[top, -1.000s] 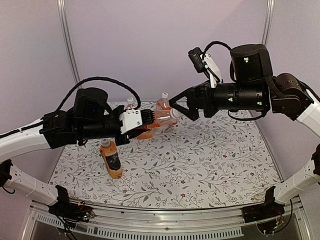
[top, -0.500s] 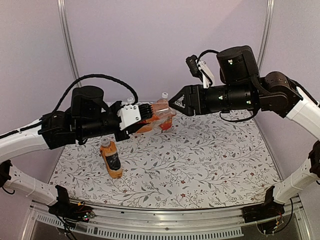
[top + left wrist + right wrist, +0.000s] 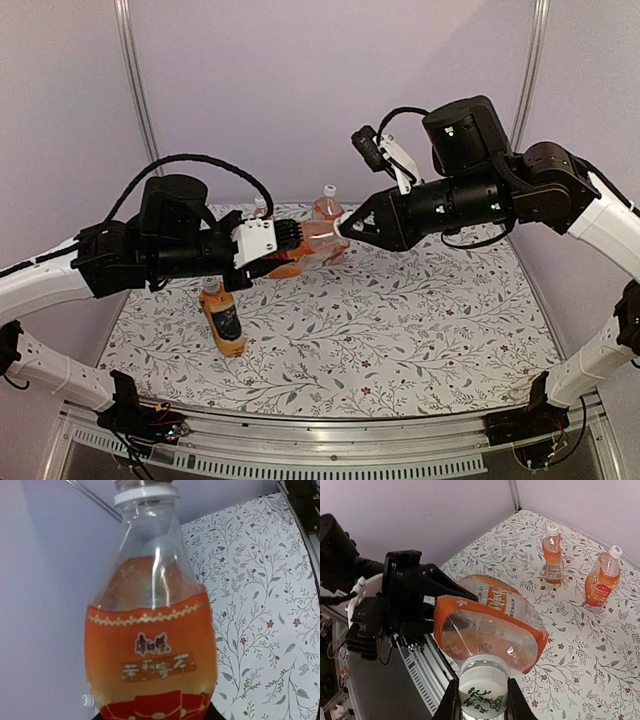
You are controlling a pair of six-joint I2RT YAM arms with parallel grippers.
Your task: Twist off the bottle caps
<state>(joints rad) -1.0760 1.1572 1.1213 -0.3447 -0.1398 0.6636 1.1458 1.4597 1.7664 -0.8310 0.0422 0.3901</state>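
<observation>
Lilac walls with metal uprights close off the back of a desk [image 3: 400, 330] under a leafy floral cloth. From above, the left gripper [image 3: 287, 240] is clamped round the body of the raised bottle [image 3: 318, 238], which lies almost level in the air over the rear of the desk, neck toward the right arm. The right gripper [image 3: 343, 226] meets it at that neck end. A black-labelled bottle [image 3: 224, 322] stands capped near the front left, and two rear bottles [image 3: 327, 203] stand just behind the pair, close to the wall. The middle and right of the desk give open room.

The left wrist view is filled by the orange label and the clear shoulder above it. The gripper's own fingertips just show at the bottom edge here.

The right wrist view shows the white cap [image 3: 482, 692], printed in green on top, pinched between the two fingers [image 3: 451, 702], which touch its sides.

The cap is small and stiff, best held by its side wall as now. The thin, empty bottle will likely dent or twist if squeezed at the clear shoulder, so the labelled waist is the safer hold. Lying this flat, it should still not spill once opened.
</observation>
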